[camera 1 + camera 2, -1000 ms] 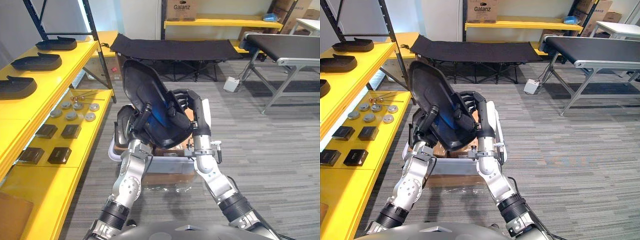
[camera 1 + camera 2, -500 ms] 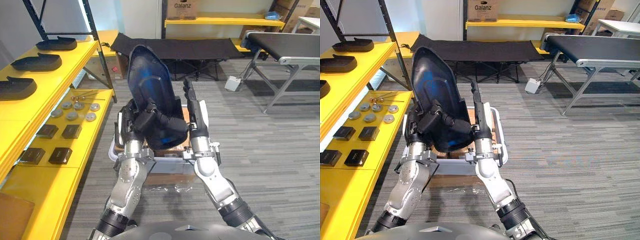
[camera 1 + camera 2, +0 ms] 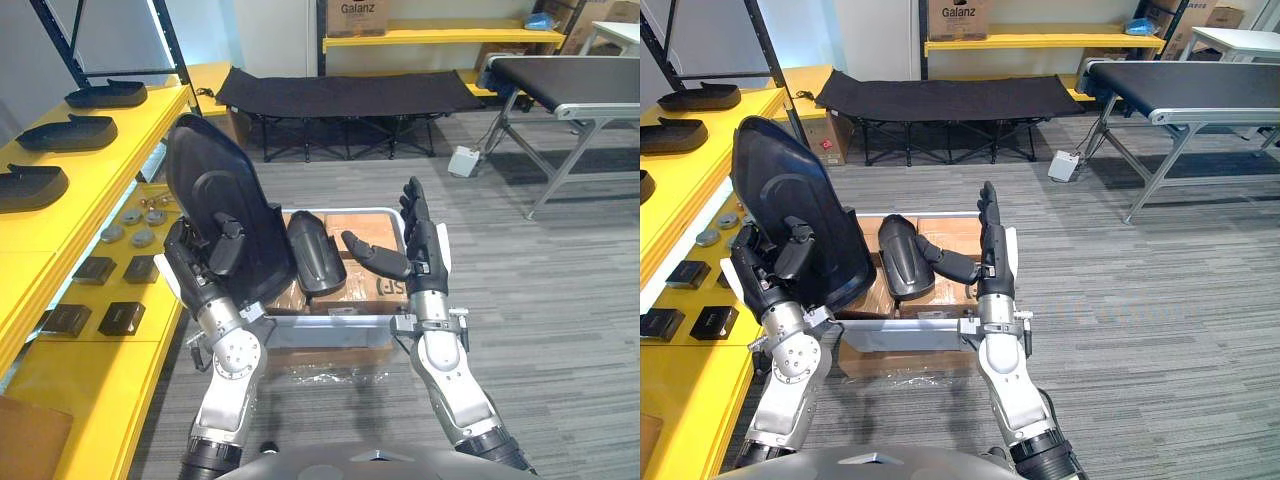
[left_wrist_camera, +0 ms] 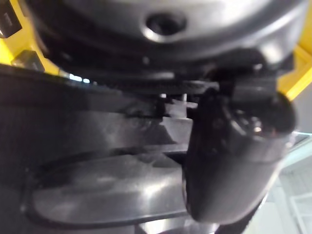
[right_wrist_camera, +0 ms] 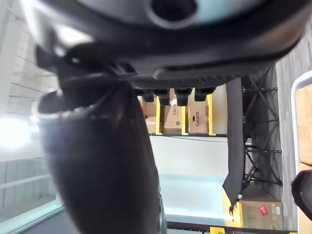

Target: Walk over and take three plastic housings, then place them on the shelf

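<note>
My left hand [image 3: 205,262] is shut on the lower edge of a large black plastic housing [image 3: 215,195] and holds it upright beside the yellow shelf [image 3: 110,150]. In the left wrist view the thumb [image 4: 229,161] presses on the housing's dark surface [image 4: 97,146]. My right hand [image 3: 420,240] stands open over a white crate [image 3: 330,318], its fingers [image 5: 175,95] straight and nothing in it. A smaller black housing [image 3: 318,255] leans inside the crate. Three black housings [image 3: 65,130] lie in a row on the shelf's upper level.
The shelf's lower level holds metal discs [image 3: 125,235] and small black blocks [image 3: 120,318]. The crate rests on cardboard boxes [image 3: 355,232]. A black cot [image 3: 350,95] and a conveyor [image 3: 570,80] stand further back across the grey carpet.
My right hand has let go of the large housing and straightened its fingers. My left hand has swung the housing left, toward the shelf, uncovering the housing in the crate.
</note>
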Tool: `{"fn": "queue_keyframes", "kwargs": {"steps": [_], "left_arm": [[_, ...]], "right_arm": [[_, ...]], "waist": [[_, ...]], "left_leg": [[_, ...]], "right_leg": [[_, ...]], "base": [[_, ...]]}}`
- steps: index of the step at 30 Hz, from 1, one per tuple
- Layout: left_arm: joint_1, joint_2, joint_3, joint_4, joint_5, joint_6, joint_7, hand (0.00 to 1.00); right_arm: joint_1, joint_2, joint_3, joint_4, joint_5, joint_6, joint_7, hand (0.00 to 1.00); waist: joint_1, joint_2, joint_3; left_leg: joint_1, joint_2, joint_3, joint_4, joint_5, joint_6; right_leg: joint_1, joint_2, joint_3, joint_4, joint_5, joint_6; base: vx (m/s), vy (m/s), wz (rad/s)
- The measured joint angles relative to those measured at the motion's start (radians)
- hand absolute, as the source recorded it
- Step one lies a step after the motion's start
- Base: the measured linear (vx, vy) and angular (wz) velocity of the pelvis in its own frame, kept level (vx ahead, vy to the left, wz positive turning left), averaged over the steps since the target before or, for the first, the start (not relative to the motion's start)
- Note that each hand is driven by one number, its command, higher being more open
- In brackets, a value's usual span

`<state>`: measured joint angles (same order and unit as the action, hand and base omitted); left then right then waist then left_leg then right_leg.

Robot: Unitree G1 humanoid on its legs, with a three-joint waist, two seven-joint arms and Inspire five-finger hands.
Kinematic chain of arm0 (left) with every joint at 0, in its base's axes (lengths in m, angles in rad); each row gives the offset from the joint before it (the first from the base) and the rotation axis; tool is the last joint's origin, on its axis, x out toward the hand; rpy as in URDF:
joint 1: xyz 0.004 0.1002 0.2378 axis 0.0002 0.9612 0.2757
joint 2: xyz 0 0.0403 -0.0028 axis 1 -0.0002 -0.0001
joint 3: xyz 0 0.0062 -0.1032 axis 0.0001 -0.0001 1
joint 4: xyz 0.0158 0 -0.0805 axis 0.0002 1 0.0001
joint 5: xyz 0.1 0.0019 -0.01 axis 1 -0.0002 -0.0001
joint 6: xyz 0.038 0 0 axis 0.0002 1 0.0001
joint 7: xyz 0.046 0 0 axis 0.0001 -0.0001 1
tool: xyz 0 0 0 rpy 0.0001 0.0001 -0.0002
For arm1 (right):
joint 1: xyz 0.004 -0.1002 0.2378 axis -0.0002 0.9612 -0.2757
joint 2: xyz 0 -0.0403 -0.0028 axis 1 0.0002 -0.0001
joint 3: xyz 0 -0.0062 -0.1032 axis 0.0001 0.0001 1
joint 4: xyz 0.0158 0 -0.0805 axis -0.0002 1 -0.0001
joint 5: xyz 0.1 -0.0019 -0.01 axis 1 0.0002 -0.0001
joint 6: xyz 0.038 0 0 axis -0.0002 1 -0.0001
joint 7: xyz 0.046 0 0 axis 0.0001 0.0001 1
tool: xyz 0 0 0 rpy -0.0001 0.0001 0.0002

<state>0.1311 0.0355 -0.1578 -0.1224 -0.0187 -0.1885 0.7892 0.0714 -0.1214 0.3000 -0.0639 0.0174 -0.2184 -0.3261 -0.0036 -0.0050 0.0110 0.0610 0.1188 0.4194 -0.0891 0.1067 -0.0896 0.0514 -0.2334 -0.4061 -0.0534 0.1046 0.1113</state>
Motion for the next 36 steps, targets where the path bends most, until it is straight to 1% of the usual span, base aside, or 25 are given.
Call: {"fn": "queue_keyframes", "kwargs": {"steps": [3, 5, 10, 12, 13, 16, 18, 19, 21, 23, 25, 26, 27, 29, 30, 33, 34, 36], "left_arm": [[0.000, 0.000, 0.001, 0.000, 0.000, 0.000, -0.003, 0.00], [0.005, -0.001, 0.015, 0.000, -0.002, -0.002, -0.023, 0.00], [0.051, 0.000, 0.051, -0.005, -0.029, -0.051, -0.106, 0.00], [0.077, 0.000, 0.065, -0.039, -0.063, -0.054, -0.130, 0.00], [0.094, 0.000, 0.077, -0.062, -0.083, -0.066, -0.148, 0.00], [0.142, -0.001, 0.116, -0.124, -0.099, -0.074, -0.166, 0.00], [0.166, -0.001, 0.142, -0.155, -0.110, -0.084, -0.178, 0.00], [0.181, -0.001, 0.163, -0.174, -0.130, -0.098, -0.184, 0.00], [0.195, -0.006, 0.198, -0.205, -0.135, -0.101, -0.189, 0.00], [0.200, -0.031, 0.244, -0.224, -0.137, -0.110, -0.205, 0.00], [0.221, -0.044, 0.266, -0.252, -0.138, -0.117, -0.224, 0.00], [0.238, -0.047, 0.278, -0.272, -0.142, -0.119, -0.250, 0.00], [0.251, -0.050, 0.291, -0.290, -0.158, -0.119, -0.280, 0.00], [0.270, -0.063, 0.306, -0.313, -0.177, -0.119, -0.310, 0.00], [0.275, -0.071, 0.316, -0.317, -0.178, -0.119, -0.326, 0.00], [0.281, -0.073, 0.348, -0.318, -0.180, -0.119, -0.365, 0.00], [0.293, -0.077, 0.369, -0.318, -0.181, -0.119, -0.385, 0.00], [0.321, -0.078, 0.393, -0.318, -0.185, -0.119, -0.405, 0.00]], "right_arm": [[0.002, 0.000, -0.002, 0.000, 0.000, 0.000, 0.015, 1.00], [0.007, 0.000, -0.011, 0.000, 0.000, 0.000, 0.015, 1.00], [0.044, 0.000, -0.086, -0.006, 0.026, 0.003, 0.011, 1.00], [0.044, 0.000, -0.118, -0.006, 0.030, 0.008, 0.011, 1.00], [0.045, -0.001, -0.144, -0.006, 0.034, 0.008, 0.011, 1.00], [0.053, -0.001, -0.172, -0.006, 0.047, 0.009, 0.012, 1.00], [0.054, -0.002, -0.174, -0.006, 0.062, 0.009, 0.017, 1.00], [0.054, -0.001, -0.174, -0.006, 0.090, 0.010, 0.024, 1.00], [0.054, 0.000, -0.171, -0.006, 0.124, 0.012, 0.046, 1.00], [0.053, 0.001, -0.165, -0.006, 0.203, 0.016, 0.097, 1.00], [0.047, 0.006, -0.143, -0.006, 0.280, 0.016, 0.129, 1.00], [0.039, 0.007, -0.122, -0.004, 0.309, 0.017, 0.150, 1.00], [0.025, 0.007, -0.096, -0.001, 0.315, 0.017, 0.174, 1.00], [-0.013, 0.007, -0.054, 0.020, 0.331, 0.017, 0.216, 1.00], [-0.040, 0.008, -0.028, 0.033, 0.349, 0.018, 0.251, 1.00], [-0.101, 0.007, -0.001, 0.060, 0.346, 0.018, 0.300, 1.00], [-0.131, 0.007, 0.004, 0.074, 0.344, 0.018, 0.317, 1.00], [-0.164, 0.002, 0.005, 0.096, 0.345, 0.018, 0.332, 1.00]], "waist": [[0.000, -0.001, 0.000], [0.000, -0.001, 0.000], [0.000, -0.004, 0.008], [-0.001, -0.006, 0.018], [0.000, -0.006, 0.028], [0.001, -0.004, 0.032], [0.001, -0.003, 0.032], [0.003, -0.002, 0.032], [0.008, -0.002, 0.034], [0.033, 0.000, 0.037], [0.036, 0.000, 0.037], [0.053, 0.001, 0.038], [0.071, 0.002, 0.038], [0.089, 0.001, 0.042], [0.107, 0.001, 0.047], [0.133, 0.000, 0.054], [0.145, -0.001, 0.056], [0.159, -0.005, 0.057]], "left_leg": [[0.000, 0.000, 0.005, 0.000, 0.000, 0.000], [0.002, 0.000, 0.011, 0.000, 0.000, 0.000], [0.003, 0.000, 0.014, 0.000, -0.003, 0.000], [0.005, 0.000, 0.015, 0.000, -0.003, 0.000], [0.007, 0.000, 0.015, 0.000, -0.004, 0.000], [0.007, 0.000, 0.012, 0.000, -0.005, -0.001], [0.007, 0.000, 0.010, 0.000, -0.005, -0.001], [0.005, 0.000, 0.005, 0.000, -0.005, -0.001], [-0.003, 0.000, -0.015, 0.000, -0.007, 0.001], [-0.008, -0.001, -0.044, 0.000, -0.006, 0.002], [-0.018, -0.003, -0.078, 0.000, -0.002, 0.001], [-0.025, -0.004, -0.098, 0.000, 0.000, 0.001], [-0.035, -0.005, -0.119, 0.000, 0.002, -0.001], [-0.042, -0.007, -0.147, 0.000, 0.010, 0.005], [-0.043, -0.009, -0.170, 0.000, 0.012, 0.005], [-0.056, -0.014, -0.204, 0.001, 0.019, 0.007], [-0.059, -0.017, -0.214, 0.002, 0.021, 0.009], [-0.058, -0.022, -0.229, 0.003, 0.021, 0.009]], "right_leg": [[0.001, 0.000, 0.004, 0.000, 0.001, 0.001], [0.000, 0.000, 0.011, 0.000, 0.007, 0.009], [0.000, 0.000, 0.014, 0.000, 0.006, 0.009], [0.000, 0.000, 0.015, 0.000, 0.006, 0.009], [0.002, 0.000, 0.016, 0.000, 0.006, 0.009], [0.002, 0.000, 0.014, 0.000, -0.001, 0.002], [0.003, 0.000, 0.012, 0.000, -0.002, 0.002], [0.005, 0.000, 0.007, 0.000, -0.003, 0.003], [0.011, 0.000, -0.012, -0.001, -0.004, 0.004], [0.028, -0.001, -0.043, -0.002, -0.010, 0.005], [0.042, -0.002, -0.079, -0.002, -0.015, 0.009], [0.044, -0.001, -0.100, -0.001, -0.017, 0.011], [0.049, -0.001, -0.120, -0.001, -0.022, 0.013], [0.064, 0.000, -0.150, -0.001, -0.025, 0.016], [0.078, 0.000, -0.170, -0.001, -0.028, 0.016], [0.093, 0.001, -0.207, 0.000, -0.034, 0.017], [0.098, 0.000, -0.220, 0.000, -0.035, 0.017], [0.109, -0.002, -0.233, 0.001, -0.039, 0.017]], "base": [[0.01, 0.000, -0.03], [0.03, 0.001, -0.08], [0.00, 0.000, -0.01], [0.00, 0.000, 0.00], [-0.02, 0.002, -0.03], [0.00, 0.000, 0.00], [0.00, -0.002, 0.04], [0.00, 0.000, 0.15], [0.00, -0.001, 0.24], [0.00, 0.000, 0.40], [0.01, -0.007, 0.51], [0.00, -0.012, 0.53], [0.00, -0.012, 0.51], [0.02, -0.010, 0.50], [0.02, -0.007, 0.49], [0.01, -0.002, 0.46], [0.02, 0.008, 0.31], [0.02, 0.011, 0.23]]}}
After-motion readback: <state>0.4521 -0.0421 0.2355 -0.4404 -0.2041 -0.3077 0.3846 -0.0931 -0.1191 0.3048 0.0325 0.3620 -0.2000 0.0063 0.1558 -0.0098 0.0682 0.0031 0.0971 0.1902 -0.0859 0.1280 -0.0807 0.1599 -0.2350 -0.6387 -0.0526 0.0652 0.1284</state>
